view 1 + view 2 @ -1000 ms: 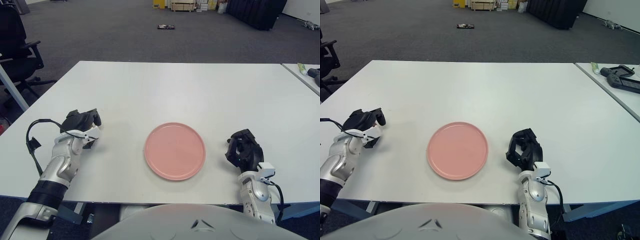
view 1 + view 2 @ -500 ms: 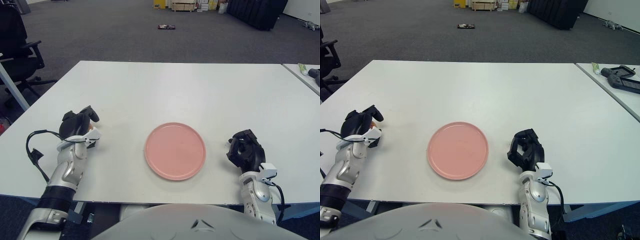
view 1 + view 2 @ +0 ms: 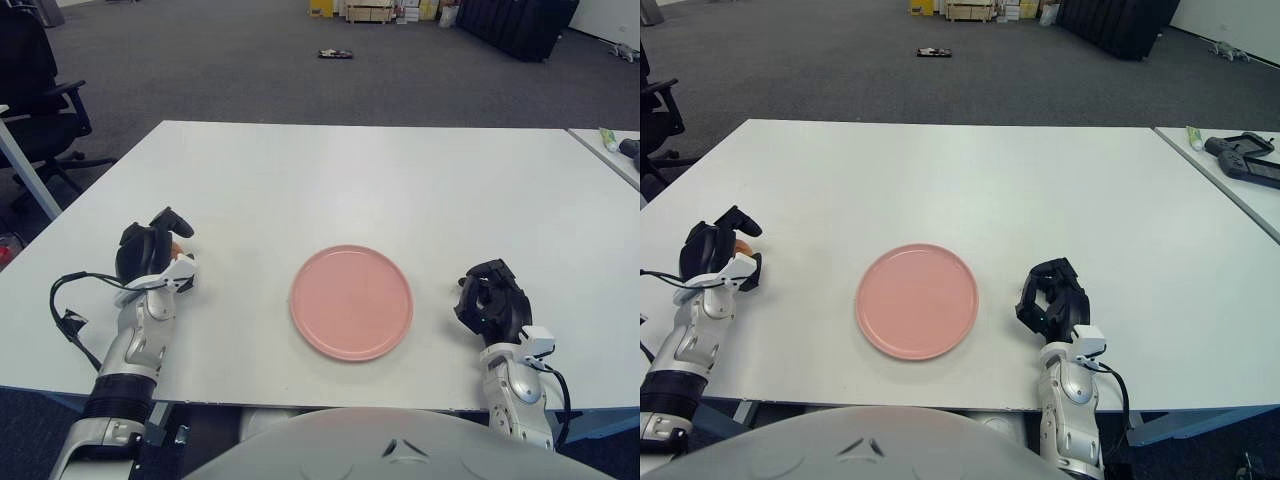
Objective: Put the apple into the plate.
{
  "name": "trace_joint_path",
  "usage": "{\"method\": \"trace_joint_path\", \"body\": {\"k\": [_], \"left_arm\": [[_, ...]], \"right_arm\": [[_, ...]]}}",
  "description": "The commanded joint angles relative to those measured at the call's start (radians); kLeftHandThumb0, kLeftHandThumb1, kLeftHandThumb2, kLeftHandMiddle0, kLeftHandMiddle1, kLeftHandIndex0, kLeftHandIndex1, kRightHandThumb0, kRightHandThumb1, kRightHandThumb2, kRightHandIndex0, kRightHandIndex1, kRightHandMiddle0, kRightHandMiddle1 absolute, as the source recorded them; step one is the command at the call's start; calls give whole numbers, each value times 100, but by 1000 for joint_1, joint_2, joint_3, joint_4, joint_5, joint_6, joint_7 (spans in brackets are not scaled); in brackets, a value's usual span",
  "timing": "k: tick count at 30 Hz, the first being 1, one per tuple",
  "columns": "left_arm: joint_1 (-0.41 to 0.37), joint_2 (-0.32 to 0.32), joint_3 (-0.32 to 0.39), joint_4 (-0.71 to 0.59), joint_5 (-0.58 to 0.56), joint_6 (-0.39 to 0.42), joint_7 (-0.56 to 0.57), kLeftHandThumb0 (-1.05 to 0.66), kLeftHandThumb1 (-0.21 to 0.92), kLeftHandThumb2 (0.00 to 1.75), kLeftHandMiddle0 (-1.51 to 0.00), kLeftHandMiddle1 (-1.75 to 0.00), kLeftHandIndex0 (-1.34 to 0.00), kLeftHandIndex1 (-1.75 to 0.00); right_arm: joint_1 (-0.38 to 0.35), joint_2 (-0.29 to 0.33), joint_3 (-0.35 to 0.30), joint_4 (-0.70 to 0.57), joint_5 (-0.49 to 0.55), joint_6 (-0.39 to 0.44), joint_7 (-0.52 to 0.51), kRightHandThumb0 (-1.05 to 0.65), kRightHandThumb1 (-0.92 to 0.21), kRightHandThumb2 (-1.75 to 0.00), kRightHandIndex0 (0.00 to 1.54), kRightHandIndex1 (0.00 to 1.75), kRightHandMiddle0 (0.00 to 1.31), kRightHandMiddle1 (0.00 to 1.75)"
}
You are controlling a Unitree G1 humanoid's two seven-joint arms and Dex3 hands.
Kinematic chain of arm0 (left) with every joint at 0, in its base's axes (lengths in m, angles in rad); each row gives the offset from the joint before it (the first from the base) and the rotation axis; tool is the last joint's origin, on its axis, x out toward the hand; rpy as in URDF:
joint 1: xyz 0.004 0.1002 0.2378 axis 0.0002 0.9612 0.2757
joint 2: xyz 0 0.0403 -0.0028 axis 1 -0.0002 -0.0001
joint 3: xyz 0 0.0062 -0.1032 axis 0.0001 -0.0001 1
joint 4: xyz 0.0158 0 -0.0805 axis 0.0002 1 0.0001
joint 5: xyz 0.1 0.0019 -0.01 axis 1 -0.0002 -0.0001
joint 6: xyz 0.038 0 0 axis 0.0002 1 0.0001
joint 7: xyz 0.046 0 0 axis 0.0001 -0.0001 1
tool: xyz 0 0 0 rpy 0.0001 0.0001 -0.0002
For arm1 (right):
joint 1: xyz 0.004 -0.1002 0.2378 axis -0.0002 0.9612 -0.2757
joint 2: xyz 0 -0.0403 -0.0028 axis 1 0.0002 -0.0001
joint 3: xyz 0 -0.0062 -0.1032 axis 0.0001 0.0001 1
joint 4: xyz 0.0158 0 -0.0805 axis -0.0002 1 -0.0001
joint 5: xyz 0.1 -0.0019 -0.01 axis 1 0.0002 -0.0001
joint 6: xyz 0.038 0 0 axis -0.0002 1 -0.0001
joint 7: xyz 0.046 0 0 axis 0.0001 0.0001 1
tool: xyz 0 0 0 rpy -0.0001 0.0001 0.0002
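Observation:
A round pink plate (image 3: 351,301) lies flat in the middle of the white table (image 3: 350,180) with nothing on it. My left hand (image 3: 150,247) is to the left of the plate, a good hand's width from its rim. Its black fingers curl around a small orange thing, the apple (image 3: 177,251). Only a sliver of the apple shows between them, and one finger sticks up. My right hand (image 3: 489,300) shows just right of the plate, near the table's front edge, fingers curled on nothing.
A black office chair (image 3: 35,90) stands off the table's left side. A second table (image 3: 1240,165) at the far right carries a dark controller and a small tube. The near table edge runs just behind both wrists.
My left hand has slid left and turned at the wrist, one finger has lifted, and a bit of orange now shows. The right hand and the plate have stayed put.

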Motion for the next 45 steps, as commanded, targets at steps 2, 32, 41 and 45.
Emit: {"method": "trace_joint_path", "body": {"k": [2,32,41,45], "left_arm": [[12,-33,-11,42,-28,-25,-4,0,10,153,-81,-164,-55,-175],[89,-48,6,-237,22,-77,45,0,12,155,-74,-174,-54,-175],[107,-71,10,-327,29,-66,26,0,4,164,-80,-175,-61,-175],[106,-85,-2,-369,54,-44,21,0,-1,169,-83,-175,-65,-173]], "right_arm": [[-20,-6,-3,-6,-1,6,-6,-43,-47,-114,113,175,49,175],[-18,1,3,-11,5,2,-6,-42,-52,-108,110,175,45,175],[-16,-5,7,-14,-4,8,-7,-42,-52,-108,110,175,46,175],[-16,-6,8,-14,-6,11,-9,-42,-51,-109,111,175,46,175]]}}
